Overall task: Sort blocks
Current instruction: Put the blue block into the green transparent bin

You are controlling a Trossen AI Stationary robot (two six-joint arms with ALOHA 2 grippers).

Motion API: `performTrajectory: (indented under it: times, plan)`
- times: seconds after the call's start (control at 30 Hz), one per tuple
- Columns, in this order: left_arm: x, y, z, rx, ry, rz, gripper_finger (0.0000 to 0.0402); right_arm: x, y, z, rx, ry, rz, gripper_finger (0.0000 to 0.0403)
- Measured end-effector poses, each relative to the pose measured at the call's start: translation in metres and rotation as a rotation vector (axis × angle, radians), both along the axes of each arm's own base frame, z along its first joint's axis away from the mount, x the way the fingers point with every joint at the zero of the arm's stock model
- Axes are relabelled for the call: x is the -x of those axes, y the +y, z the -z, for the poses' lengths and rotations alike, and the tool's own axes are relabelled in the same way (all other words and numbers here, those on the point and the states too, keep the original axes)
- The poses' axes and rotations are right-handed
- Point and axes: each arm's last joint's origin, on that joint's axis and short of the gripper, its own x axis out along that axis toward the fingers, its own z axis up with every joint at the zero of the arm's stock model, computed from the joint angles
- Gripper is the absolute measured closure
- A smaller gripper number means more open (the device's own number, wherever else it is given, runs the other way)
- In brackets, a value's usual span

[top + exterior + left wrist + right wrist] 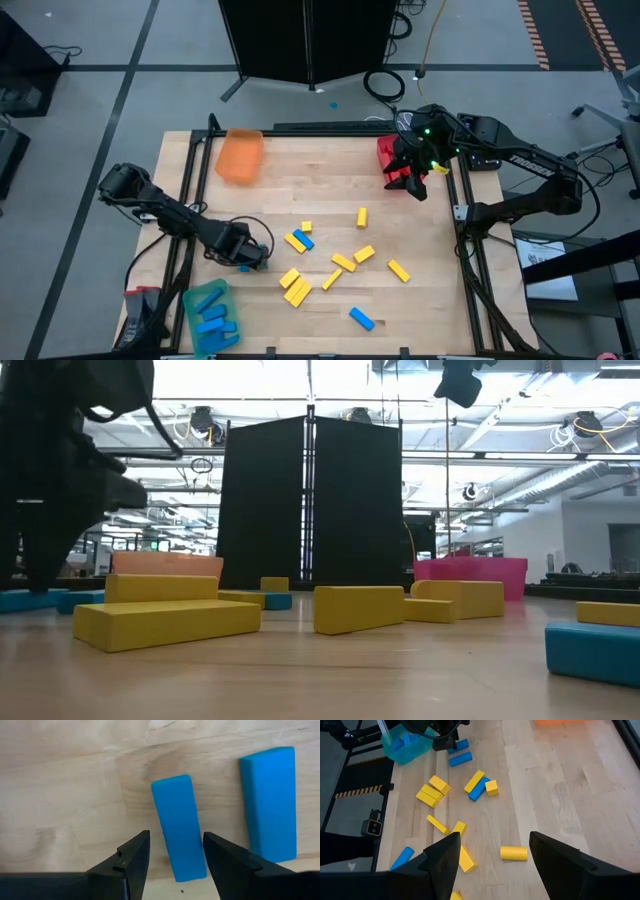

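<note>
Our left gripper (pixel 175 860) hangs open astride a blue block (pixel 178 827) on the table near the green tray (pixel 196 300), so we'd drop straight, squeeze its long sides, while the right gripper (pixel 492 857), open, probably empty, waits above the red tray (pixel 386 152).

Yellow blocks (pixel 344 262) and blue blocks (pixel 361 319) on a pale wooden table (pixel 300 180); orange tray (pixel 240 156), red tray (pixel 386 152), teal tray (pixel 210 316).

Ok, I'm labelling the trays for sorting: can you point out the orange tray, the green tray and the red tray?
orange tray (pixel 240 157): high view, on its floor.
green tray (pixel 194 297): high view, on its near-left rim.
red tray (pixel 385 152): high view, on its left wall beside the right arm.
</note>
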Motion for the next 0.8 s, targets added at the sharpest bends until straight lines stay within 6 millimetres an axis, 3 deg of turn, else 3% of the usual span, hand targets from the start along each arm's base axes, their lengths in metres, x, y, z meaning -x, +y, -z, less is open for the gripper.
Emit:
performTrajectory:
  times: [0.37,0.6,0.8]
  plan:
    - [0.001,0.000,0.012,0.028,-0.051,-0.050,0.0215,0.000,0.000,0.000,0.002,-0.001,-0.002,0.0167]
    - [0.001,0.000,0.011,0.032,-0.051,-0.030,0.0299,0.000,0.000,0.000,0.006,-0.001,-0.006,0.0167]
    - [0.000,0.000,0.010,0.033,-0.058,-0.015,0.0300,0.000,0.000,0.000,0.006,-0.002,-0.006,0.0167]
